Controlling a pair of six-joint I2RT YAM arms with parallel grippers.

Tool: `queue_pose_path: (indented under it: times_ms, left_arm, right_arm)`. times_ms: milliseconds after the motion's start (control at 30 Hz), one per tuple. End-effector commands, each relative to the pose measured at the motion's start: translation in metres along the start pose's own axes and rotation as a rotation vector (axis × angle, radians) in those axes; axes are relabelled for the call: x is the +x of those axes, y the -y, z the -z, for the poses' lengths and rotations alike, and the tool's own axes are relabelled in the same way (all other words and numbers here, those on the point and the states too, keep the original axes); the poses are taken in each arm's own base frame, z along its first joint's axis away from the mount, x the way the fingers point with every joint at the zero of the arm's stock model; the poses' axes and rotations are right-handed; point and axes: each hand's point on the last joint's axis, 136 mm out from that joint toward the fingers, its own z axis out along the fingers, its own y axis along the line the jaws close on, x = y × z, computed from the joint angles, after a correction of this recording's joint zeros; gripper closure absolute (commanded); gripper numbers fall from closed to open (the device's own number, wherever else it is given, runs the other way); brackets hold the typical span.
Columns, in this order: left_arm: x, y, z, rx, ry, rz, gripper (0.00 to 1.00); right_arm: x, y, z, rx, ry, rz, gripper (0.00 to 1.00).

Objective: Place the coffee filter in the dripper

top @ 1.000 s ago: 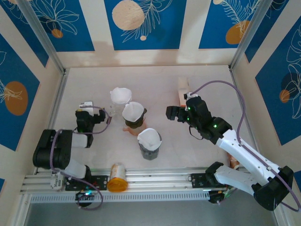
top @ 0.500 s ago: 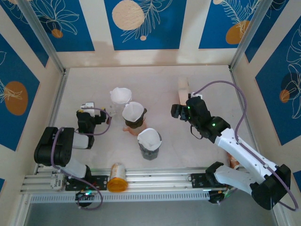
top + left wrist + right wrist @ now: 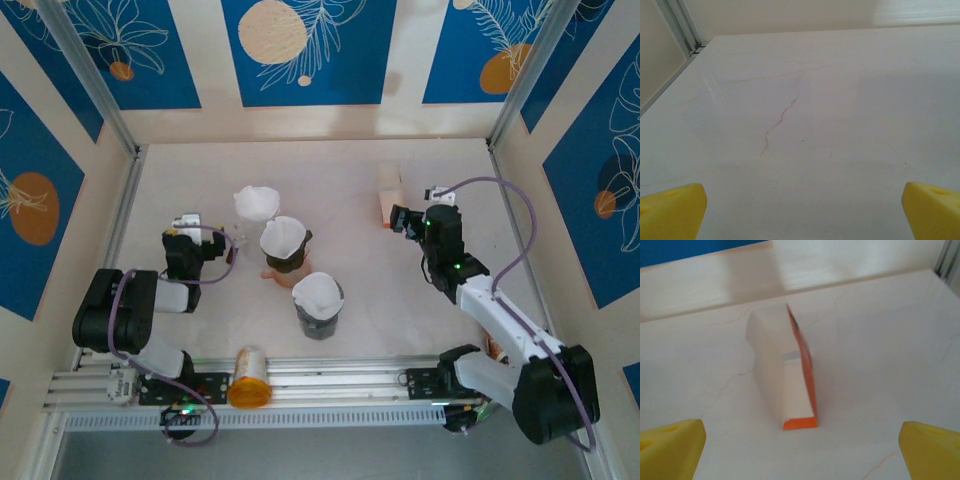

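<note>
Overhead, three filter-lined drippers (image 3: 285, 264); right-wrist close-up: orange carton (image 3: 785, 370); left claw (image 3: 802, 210), right claw (image 3: 801, 449) wide.

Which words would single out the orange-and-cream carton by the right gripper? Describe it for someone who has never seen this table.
Look to the far right part of the table, just ahead of the open right gripper. A narrow carton sits there alone. Unlike the three paper-lined drippers clustered mid-table, it is boxy, cream with an orange side.

left claw (image 3: 802, 211) spread wide (arm folded) | right claw (image 3: 801, 449) spread wide, arm outstretched
</note>
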Motion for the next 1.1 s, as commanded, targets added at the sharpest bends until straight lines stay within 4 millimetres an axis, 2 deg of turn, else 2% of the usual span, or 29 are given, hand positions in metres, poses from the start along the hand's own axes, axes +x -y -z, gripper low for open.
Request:
queue_pose_path:
  times_ms: [0, 133, 400, 633, 733, 767, 833, 1067]
  left_arm:
    - [-0.002, 0.002, -0.004, -0.004, 0.0, -0.016, 0.0]
    - [-0.003, 0.002, -0.004, -0.004, 0.001, -0.015, 0.0]
    - [-0.003, 0.002, -0.005, -0.006, -0.002, -0.018, 0.0]
    - [-0.003, 0.002, -0.005, -0.006, -0.002, -0.018, 0.0]
    - [-0.003, 0.002, -0.005, -0.007, -0.003, -0.019, 0.0]
    - [-0.003, 0.002, -0.005, -0.007, -0.001, -0.018, 0.0]
    - [-0.003, 0.002, -0.005, -0.007, -0.001, -0.018, 0.0]
    - [-0.003, 0.003, -0.005, -0.006, -0.001, -0.018, 0.0]
  right_arm:
    - [-0.015, 0.002, -0.02, 0.034, 0.116, 0.154, 0.01]
    - [0.015, 0.022, -0.048, 0.066, 0.069, 0.172, 0.01]
    - [0.059, 0.051, -0.071, 0.044, 0.029, 0.053, 0.01]
    - [0.063, 0.052, -0.077, -0.009, -0.008, 0.02, 0.01]
    - [0.072, 0.048, -0.074, -0.104, -0.013, -0.001, 0.01]
    - [0.07, 0.045, -0.074, -0.125, 0.041, 0.007, 0.01]
    - [0.074, 0.048, -0.074, -0.079, 0.001, 0.013, 0.01]
    - [0.071, 0.048, -0.074, -0.077, 0.028, 0.018, 0.01]
